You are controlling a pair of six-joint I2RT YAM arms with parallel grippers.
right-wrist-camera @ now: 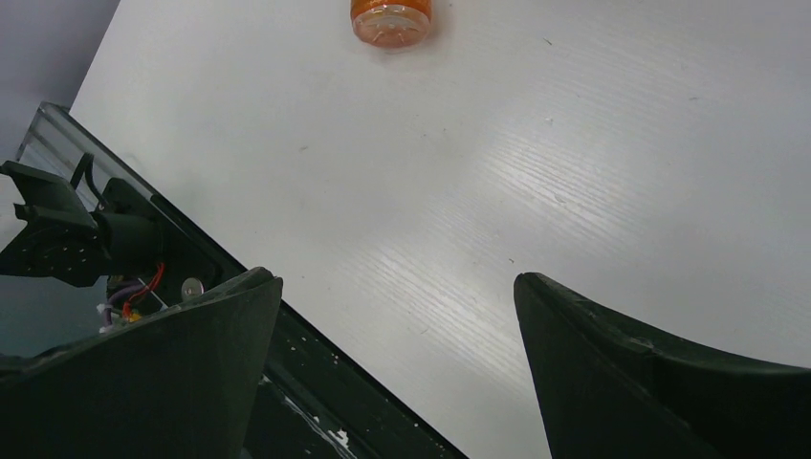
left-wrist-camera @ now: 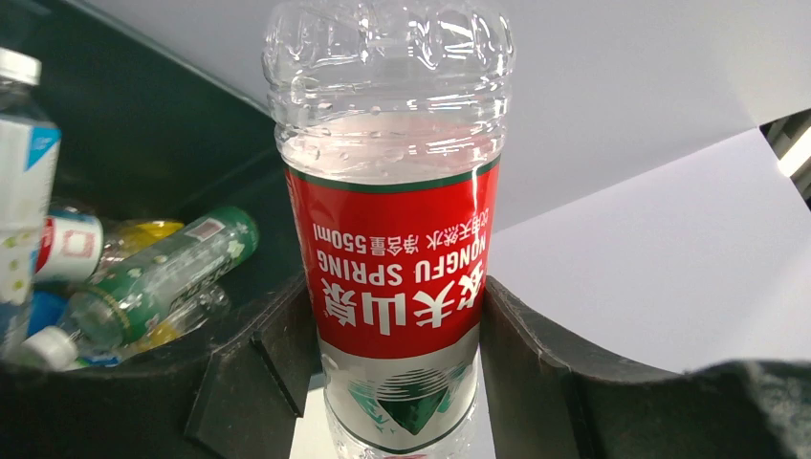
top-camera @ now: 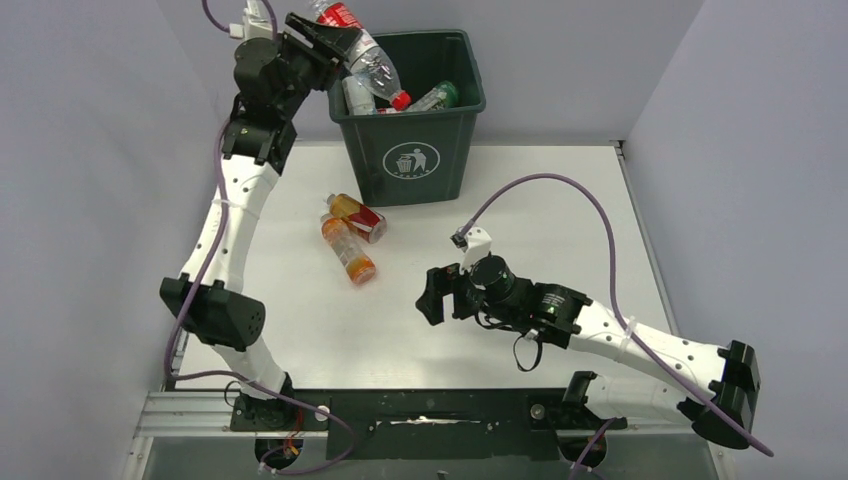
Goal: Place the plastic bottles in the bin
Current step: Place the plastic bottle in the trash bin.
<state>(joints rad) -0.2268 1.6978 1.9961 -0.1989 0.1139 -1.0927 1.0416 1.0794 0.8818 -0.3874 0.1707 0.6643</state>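
My left gripper (top-camera: 330,42) is raised over the left rim of the dark green bin (top-camera: 410,165) and is shut on a clear plastic bottle with a red label (top-camera: 375,68), its red cap pointing down into the bin. In the left wrist view both fingers (left-wrist-camera: 258,363) press that bottle's red label (left-wrist-camera: 397,268). Several bottles lie inside the bin, among them a green-labelled one (left-wrist-camera: 158,277). An orange-labelled bottle and a red-labelled one lie on the table in front of the bin. My right gripper (top-camera: 432,295) hovers low over the table, open and empty (right-wrist-camera: 397,287).
The white table (top-camera: 560,230) is walled in by grey panels on the left, the back and the right. Along its near edge runs a black metal rail (right-wrist-camera: 316,373). The end of one orange bottle (right-wrist-camera: 390,19) shows at the top of the right wrist view.
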